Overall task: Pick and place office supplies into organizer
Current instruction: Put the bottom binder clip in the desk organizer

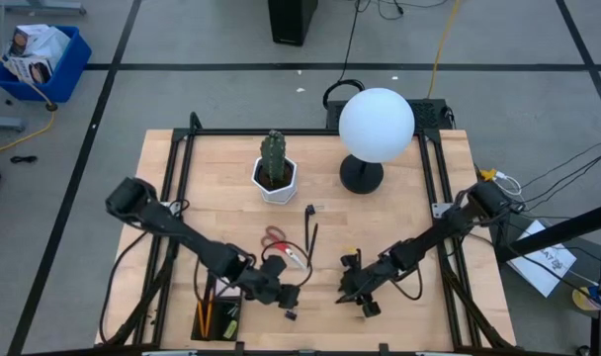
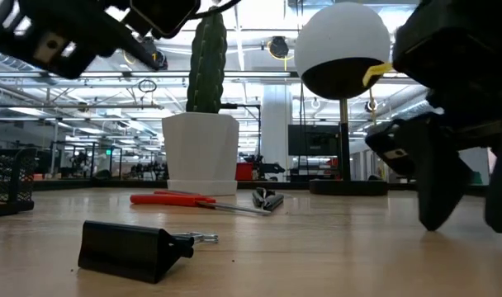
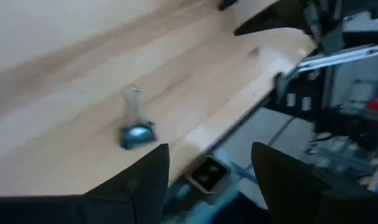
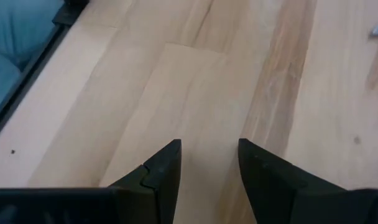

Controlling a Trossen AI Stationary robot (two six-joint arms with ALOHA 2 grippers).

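The left gripper [image 1: 286, 294] hangs well above the near middle of the wooden table [image 1: 221, 198] with its fingers [image 3: 142, 177] spread apart and nothing between them. Below and in front of it a small black binder clip [image 1: 291, 314] lies loose on the wood near the table's front edge; in the left wrist view the clip [image 3: 135, 124] rests with its black body toward the gripper and its wire handles pointing away, so its long axis runs roughly along the gripper's line of sight. In the low view the same clip [image 2: 135, 250] lies on its side, wire handles reaching toward the right. The organizer [image 1: 215, 314], a black tray at the front edge left of the gripper, holds two orange pencils [image 1: 210, 314] that lie front to back in one compartment. The red-handled scissors [image 1: 284, 247] lie flat near the table's middle with a thin dark pen [image 1: 309, 229] just to their right, running front to back. The right gripper [image 1: 363, 289] hovers close to the table right of centre, its fingers [image 4: 161, 171] parted over bare wood and holding nothing. A cactus [image 1: 274, 166] in a white pot and a round white lamp [image 1: 376, 127] stand at the back.
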